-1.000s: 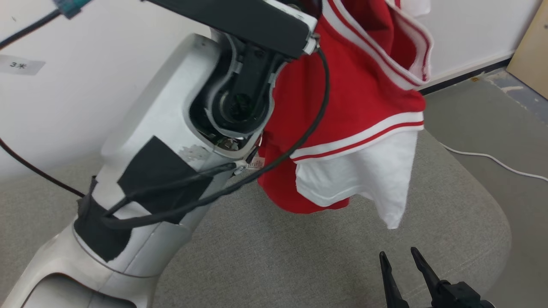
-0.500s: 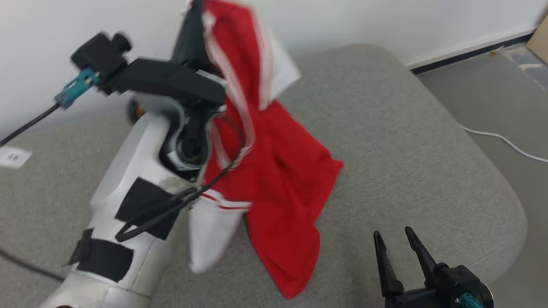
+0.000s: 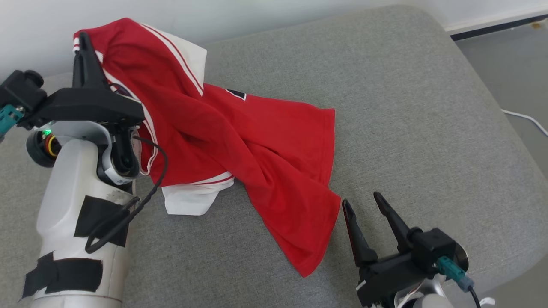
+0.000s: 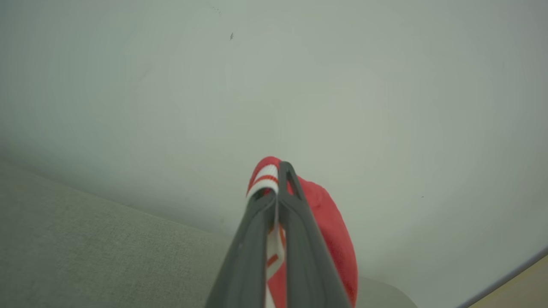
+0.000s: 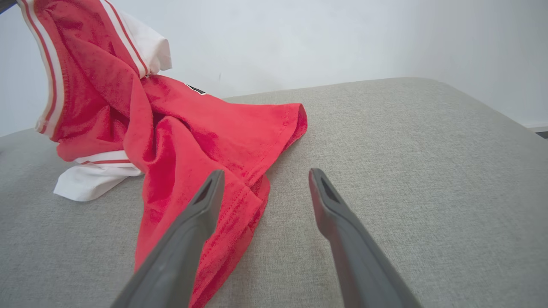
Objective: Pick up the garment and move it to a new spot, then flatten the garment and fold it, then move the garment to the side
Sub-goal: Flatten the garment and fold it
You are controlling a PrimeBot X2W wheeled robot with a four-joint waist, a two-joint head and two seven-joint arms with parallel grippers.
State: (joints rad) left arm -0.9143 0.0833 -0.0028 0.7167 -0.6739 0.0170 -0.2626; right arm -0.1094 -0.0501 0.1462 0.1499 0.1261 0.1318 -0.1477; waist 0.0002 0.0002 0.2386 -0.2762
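Note:
The garment is a red shirt with white sleeves and striped trim, crumpled across the grey cushion. My left gripper is shut on its striped collar edge and holds that part up at the far left. In the left wrist view the fingers pinch the garment against a pale wall. My right gripper stands open low at the right, just beside the garment's near hem. In the right wrist view the garment lies ahead and left of the right gripper, whose left finger overlaps the hem.
A white wall runs behind the cushion. Grey floor with a white cable lies to the right, past the cushion's rounded edge. Bare cushion stretches right of the garment.
The head camera tilted down. The left gripper came down and left with the garment, which hung in the air before and now drapes over the cushion. The right gripper stayed open.

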